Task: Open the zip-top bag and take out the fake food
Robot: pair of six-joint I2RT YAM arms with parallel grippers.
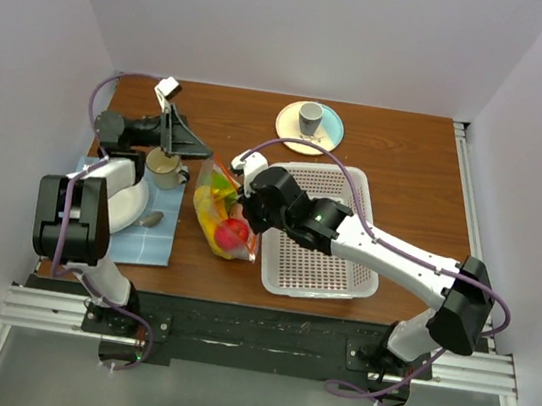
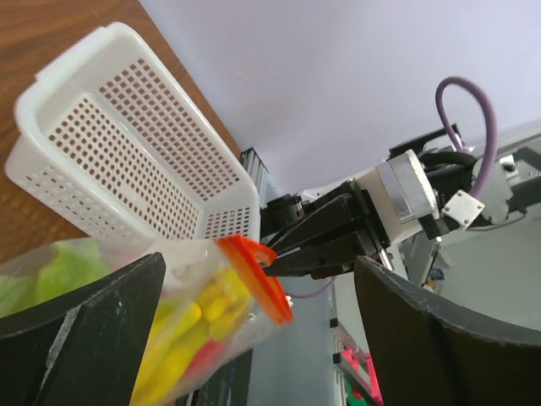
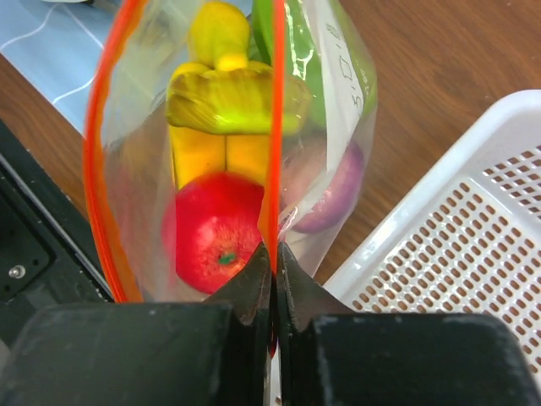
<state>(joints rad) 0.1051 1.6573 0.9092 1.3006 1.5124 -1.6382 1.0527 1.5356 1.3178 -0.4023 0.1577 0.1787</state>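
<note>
Right wrist view: right hand (image 3: 273,254) clenched on the orange-red zip edge of the clear crinkly zip-top bag (image 3: 338,101), mouth parted, beside the white perforated basket (image 3: 473,220). Left hand (image 2: 258,330) released, empty. Glossy plastic fake food (image 3: 215,237) inside; removal outstanding.

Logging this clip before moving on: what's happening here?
The right gripper is shut on the orange-red zip strip of the clear, crinkly plastic zip-top bag, beside the white perforated plastic basket. The strip's two sides stand apart, so the mouth looks open. The left gripper is open beside it, holding nothing. The glossy plastic toy foods lie inside the bag.
</note>
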